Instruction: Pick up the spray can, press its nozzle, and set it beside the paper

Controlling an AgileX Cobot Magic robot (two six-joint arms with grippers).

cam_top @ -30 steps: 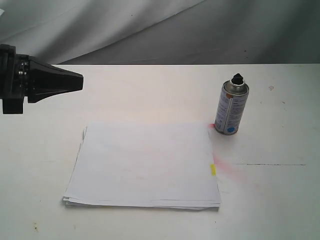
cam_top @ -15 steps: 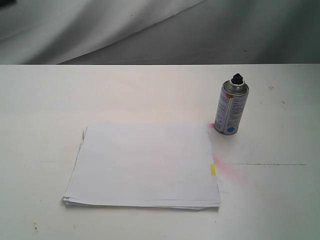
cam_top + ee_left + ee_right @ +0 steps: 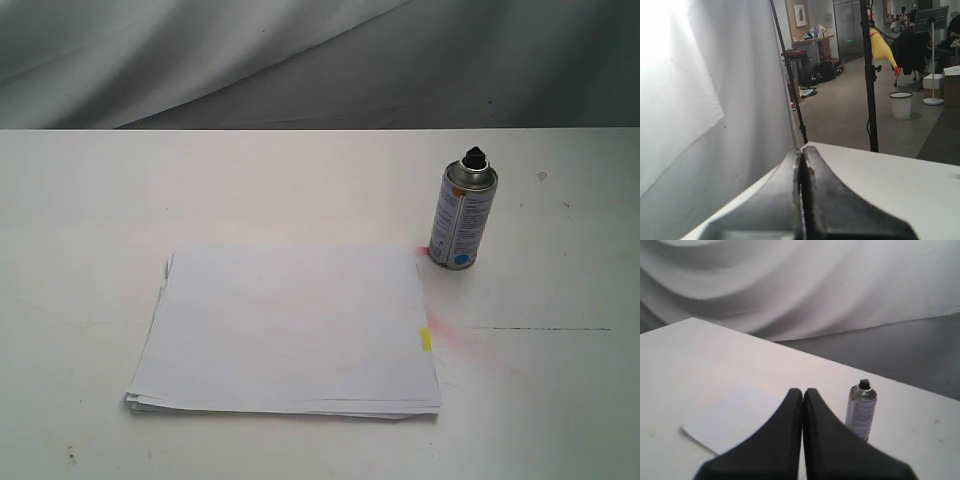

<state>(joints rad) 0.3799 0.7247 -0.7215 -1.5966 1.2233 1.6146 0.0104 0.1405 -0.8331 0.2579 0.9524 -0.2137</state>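
Presently, spray can (image 3: 463, 215): it is standing upright on the worktop (image 3: 300, 180), just beside the far right corner of the paper (image 3: 290, 325), and as far as I am making out it is not touching the sheets.
Nozzle (image 3: 473, 156): the black button is sitting on top of the can, with nothing pressing it.
Paper: the stack is lying flat and slightly fanned, its yellow tab (image 3: 426, 339) showing on the edge nearer the can.
Pink mist (image 3: 462, 342): a faint stain is showing on the worktop next to that tab.
Left pincer (image 3: 801, 152): its jaws are lying together, gripping nothing, and it is pointing off the worktop toward the room.
Right pincer (image 3: 803, 391): its jaws are together too and empty, and it is facing the can from well back.
Step in hand: I am judging the can as already placed, so I am treating this as parking the arms.
Doing it well: I am aiming to route both arms high and wide of the can, moving slowly, so nothing is nudging it over or dragging the sheets.
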